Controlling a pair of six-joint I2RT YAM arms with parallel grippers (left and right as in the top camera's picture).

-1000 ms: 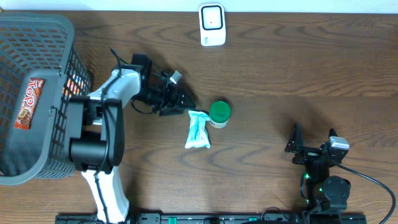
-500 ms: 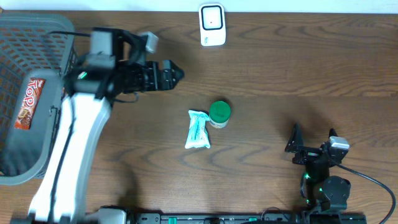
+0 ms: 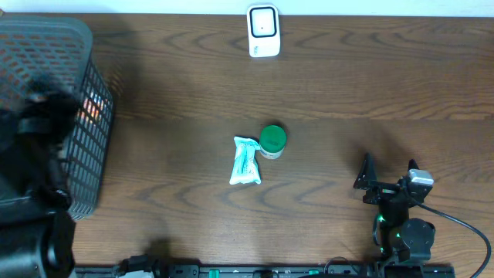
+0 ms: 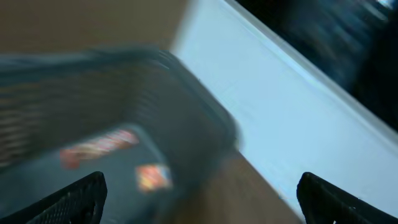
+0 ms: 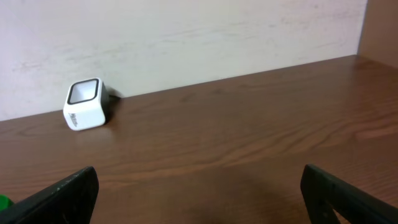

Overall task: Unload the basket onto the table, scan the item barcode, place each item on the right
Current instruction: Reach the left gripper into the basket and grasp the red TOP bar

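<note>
A white barcode scanner (image 3: pixel 263 31) stands at the table's far edge; the right wrist view shows the scanner (image 5: pixel 85 104) at the left, against the wall. A white-and-blue packet (image 3: pixel 245 161) and a green-lidded jar (image 3: pixel 272 140) lie side by side mid-table. My left arm (image 3: pixel 42 127) is a dark blur over the grey basket (image 3: pixel 93 46). My left gripper (image 4: pixel 199 208) is open and empty above the basket (image 4: pixel 186 87), where a red wrapper (image 4: pixel 99 146) and a small colourful packet (image 4: pixel 153 177) lie. My right gripper (image 3: pixel 370 184) stands open and empty at the front right.
The basket fills the table's left end, and an orange item (image 3: pixel 91 106) shows through its mesh wall. A pale wall (image 5: pixel 186 37) runs behind the scanner. A sliver of the green lid (image 5: pixel 3 201) shows at the right wrist view's left edge.
My left arm has swung from beside the packet at mid-table leftwards to over the basket, its jaws opening wider. The packet, jar and right arm have not moved.
</note>
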